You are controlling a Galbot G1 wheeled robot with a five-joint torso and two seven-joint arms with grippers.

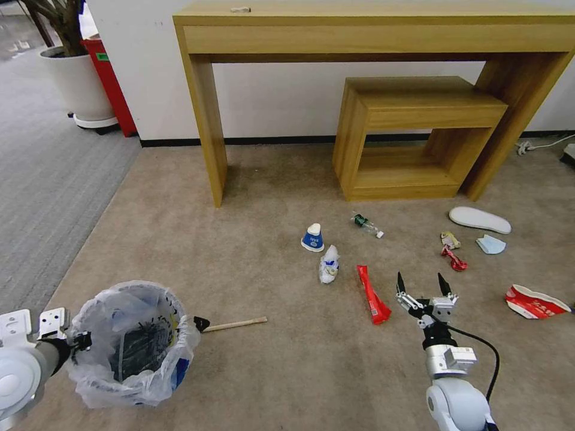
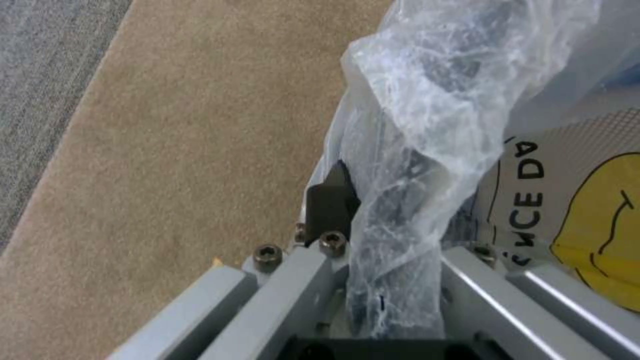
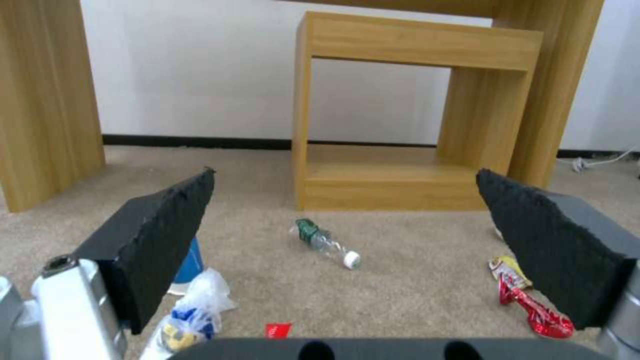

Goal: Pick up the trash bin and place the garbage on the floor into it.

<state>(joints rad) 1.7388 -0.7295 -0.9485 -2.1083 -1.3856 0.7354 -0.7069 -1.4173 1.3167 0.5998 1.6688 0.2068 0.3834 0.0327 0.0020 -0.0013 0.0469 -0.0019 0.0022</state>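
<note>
1. Two wooden pieces stand against the white wall: a tall console table (image 1: 383, 36) and, under its right half, a low open stool (image 1: 413, 137).
2. The floor (image 1: 251, 251), beige carpet, carries the scattered garbage in front of them.
3. The trash bin (image 1: 135, 347), lined with a crinkled clear bag, sits at lower left of the head view; the left gripper (image 1: 81, 342) has its fingers clenched on the bin's rim and bag, and the left wrist view shows plastic bunched between them.
4. The right gripper (image 1: 424, 286) hangs over the carpet with its fingers (image 3: 153, 240) spread wide, just right of a red wrapper strip (image 1: 372, 294).
5. A white slipper (image 1: 480, 219) and a red-white paper bowl (image 1: 535, 302) lie on the right.
6. A blue-white paper cup (image 1: 312, 237) lies near the middle, a crumpled white bag (image 1: 329, 264) just beside it.
7. A small bottle (image 1: 366, 225), a light-blue face mask (image 1: 491, 244) and candy wrappers (image 1: 453, 251) lie farther out.
</note>
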